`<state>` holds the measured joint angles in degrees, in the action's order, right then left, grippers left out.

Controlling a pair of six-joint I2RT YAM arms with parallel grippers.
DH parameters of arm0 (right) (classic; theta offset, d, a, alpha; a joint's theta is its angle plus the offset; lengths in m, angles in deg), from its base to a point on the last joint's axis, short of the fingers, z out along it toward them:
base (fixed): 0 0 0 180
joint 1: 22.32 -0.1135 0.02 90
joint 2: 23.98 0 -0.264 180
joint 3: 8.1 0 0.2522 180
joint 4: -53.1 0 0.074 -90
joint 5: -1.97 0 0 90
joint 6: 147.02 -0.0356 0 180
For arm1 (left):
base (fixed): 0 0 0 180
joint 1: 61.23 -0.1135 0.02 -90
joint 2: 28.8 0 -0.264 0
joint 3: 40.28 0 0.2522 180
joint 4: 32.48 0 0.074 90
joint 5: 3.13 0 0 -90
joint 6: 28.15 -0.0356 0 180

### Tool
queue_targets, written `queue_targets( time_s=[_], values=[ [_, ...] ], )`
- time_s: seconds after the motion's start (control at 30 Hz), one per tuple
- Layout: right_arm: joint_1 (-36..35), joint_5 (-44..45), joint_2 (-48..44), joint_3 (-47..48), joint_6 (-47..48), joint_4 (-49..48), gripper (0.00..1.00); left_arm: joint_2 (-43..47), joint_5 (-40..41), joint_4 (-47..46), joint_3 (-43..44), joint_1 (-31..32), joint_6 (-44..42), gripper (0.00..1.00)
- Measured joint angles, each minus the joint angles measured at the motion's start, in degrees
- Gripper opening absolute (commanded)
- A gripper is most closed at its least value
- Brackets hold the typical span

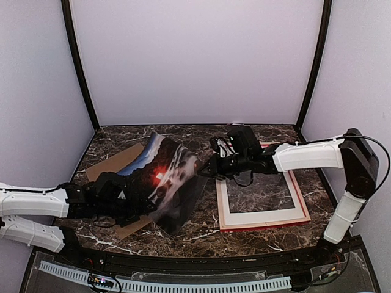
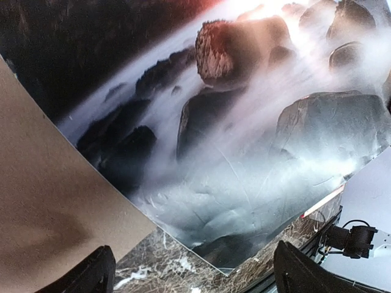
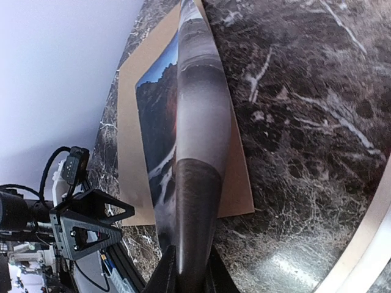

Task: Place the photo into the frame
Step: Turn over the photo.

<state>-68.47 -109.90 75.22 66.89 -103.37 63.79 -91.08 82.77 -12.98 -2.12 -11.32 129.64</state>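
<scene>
The photo [image 1: 165, 177], a dark landscape with a red glow and misty rocks, is lifted off the table and tilted, its right edge raised. My right gripper [image 1: 204, 170] is shut on that right edge; in the right wrist view the bowed sheet [image 3: 195, 122] runs straight out from between the closed fingers of the right gripper [image 3: 190, 278]. My left gripper [image 1: 142, 204] stands open low at the photo's left side. In its wrist view the left gripper [image 2: 195, 274] has both fingers spread below the photo's [image 2: 244, 122] lower corner, touching nothing. The frame [image 1: 263, 218] lies flat to the right, pale side up with a red edge.
A plain brown backing board [image 1: 113, 162] lies flat under and to the left of the photo, also in the left wrist view [image 2: 49, 201] and the right wrist view [image 3: 128, 122]. Dark marble table [image 1: 201, 232] shows through the frame's opening. White walls enclose the table on three sides.
</scene>
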Motion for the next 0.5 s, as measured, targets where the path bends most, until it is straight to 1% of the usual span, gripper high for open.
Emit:
queue_targets(
  time_s=[0.13,0.27,0.37,0.5],
  values=[
    [0.02,-1.03,-0.52,5.81,8.39,6.93,0.12,3.61,0.59,2.73,1.68,-4.5,-4.96,0.93],
    [-0.48,2.47,-2.21,10.84,16.92,15.58,0.11,3.93,0.35,5.64,8.37,-9.05,-12.0,0.93],
    [-0.66,8.22,-5.07,13.79,21.92,22.08,0.11,2.62,0.2,7.15,14.99,-10.58,-16.52,0.94],
    [-0.74,18.1,-8.94,17.75,26.23,28.81,0.11,-2.78,-0.57,7.72,25.77,-10.75,-22.14,0.93]
  ],
)
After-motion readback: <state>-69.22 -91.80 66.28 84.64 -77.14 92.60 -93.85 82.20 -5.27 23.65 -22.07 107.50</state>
